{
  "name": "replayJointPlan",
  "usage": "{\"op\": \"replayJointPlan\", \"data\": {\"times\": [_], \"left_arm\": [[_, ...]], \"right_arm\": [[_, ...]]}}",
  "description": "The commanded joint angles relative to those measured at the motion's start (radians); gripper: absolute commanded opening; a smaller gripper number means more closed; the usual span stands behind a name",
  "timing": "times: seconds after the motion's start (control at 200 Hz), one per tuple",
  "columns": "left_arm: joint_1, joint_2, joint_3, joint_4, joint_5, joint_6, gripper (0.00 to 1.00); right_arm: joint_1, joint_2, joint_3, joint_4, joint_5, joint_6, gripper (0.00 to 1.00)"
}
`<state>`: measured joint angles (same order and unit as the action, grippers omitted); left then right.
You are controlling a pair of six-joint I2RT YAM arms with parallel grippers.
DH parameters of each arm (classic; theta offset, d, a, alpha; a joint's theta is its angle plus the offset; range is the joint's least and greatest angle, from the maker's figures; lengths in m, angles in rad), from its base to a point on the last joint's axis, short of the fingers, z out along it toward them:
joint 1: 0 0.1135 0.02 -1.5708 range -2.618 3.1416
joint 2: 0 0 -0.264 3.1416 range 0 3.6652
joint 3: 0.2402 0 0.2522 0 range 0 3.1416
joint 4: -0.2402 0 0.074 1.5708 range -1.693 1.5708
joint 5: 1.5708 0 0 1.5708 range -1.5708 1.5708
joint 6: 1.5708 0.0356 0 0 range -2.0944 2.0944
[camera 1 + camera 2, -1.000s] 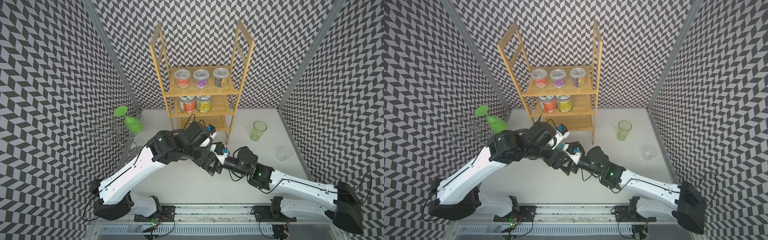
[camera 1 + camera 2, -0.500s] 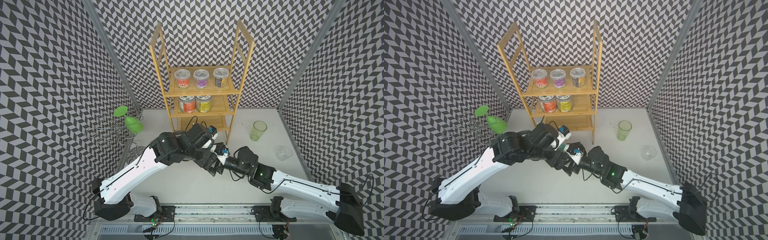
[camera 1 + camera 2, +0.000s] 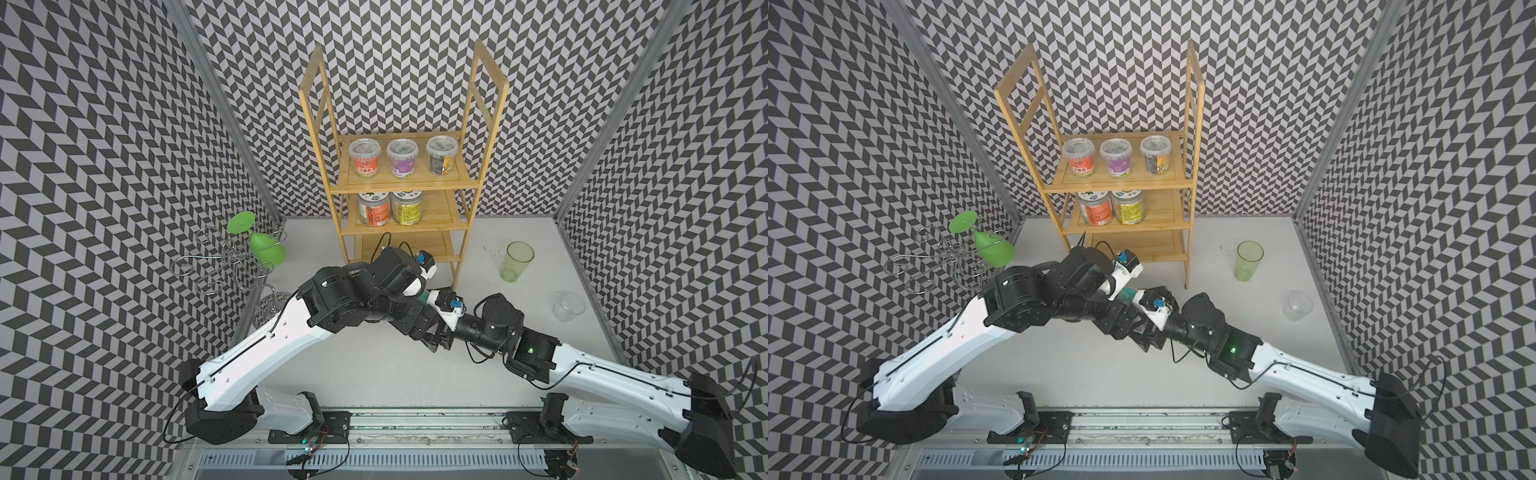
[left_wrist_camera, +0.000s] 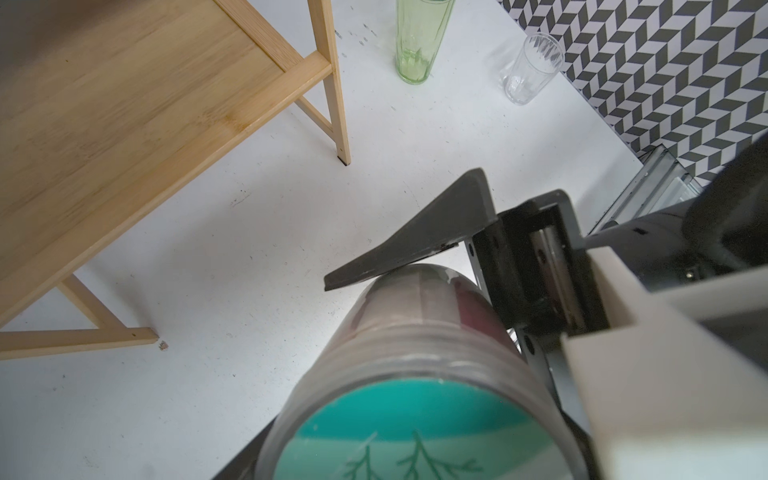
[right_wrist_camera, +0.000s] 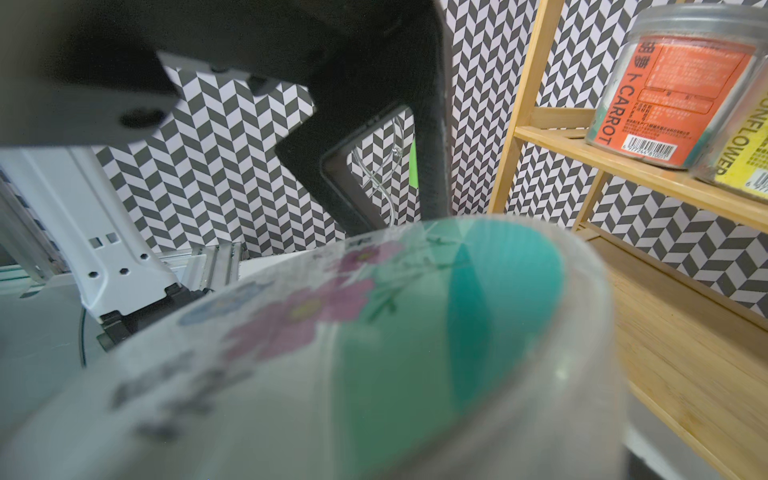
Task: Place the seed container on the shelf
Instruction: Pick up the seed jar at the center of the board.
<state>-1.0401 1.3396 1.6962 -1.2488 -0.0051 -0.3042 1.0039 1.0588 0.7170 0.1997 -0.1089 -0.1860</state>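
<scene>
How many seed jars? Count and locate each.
6. Top tier: red jar, purple jar, black jar. Middle tier: orange jar, yellow jar. Teal jar, held midair. Bottom tier partly hidden.

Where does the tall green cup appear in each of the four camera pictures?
In both top views: the tall green cup stands on the table, right of the shelf.
Left wrist view: the cup stands between the shelf's front leg and a clear glass.
Right wrist view: not in it.
Shared landmark: the shelf, seen in all four.
</scene>
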Motion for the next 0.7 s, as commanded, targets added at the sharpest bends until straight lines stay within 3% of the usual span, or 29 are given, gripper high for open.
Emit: {"op": "replayJointPlan", "data": {"times": [0.0, 0.235, 0.691], "left_arm": [[-0.002, -0.007, -0.022, -0.106, 0.062, -0.017, 0.88], [-0.004, -0.011, 0.022, -0.106, 0.047, -0.006, 0.99], [-0.009, -0.068, 0.128, -0.051, -0.005, 0.012, 1.0]], "right_arm": [[-0.019, -0.054, 0.03, 0.168, 0.031, -0.02, 0.82], [-0.019, -0.065, 0.024, 0.16, 0.025, -0.021, 0.73], [-0.019, -0.066, 0.006, 0.133, 0.036, 0.009, 0.71]]}}
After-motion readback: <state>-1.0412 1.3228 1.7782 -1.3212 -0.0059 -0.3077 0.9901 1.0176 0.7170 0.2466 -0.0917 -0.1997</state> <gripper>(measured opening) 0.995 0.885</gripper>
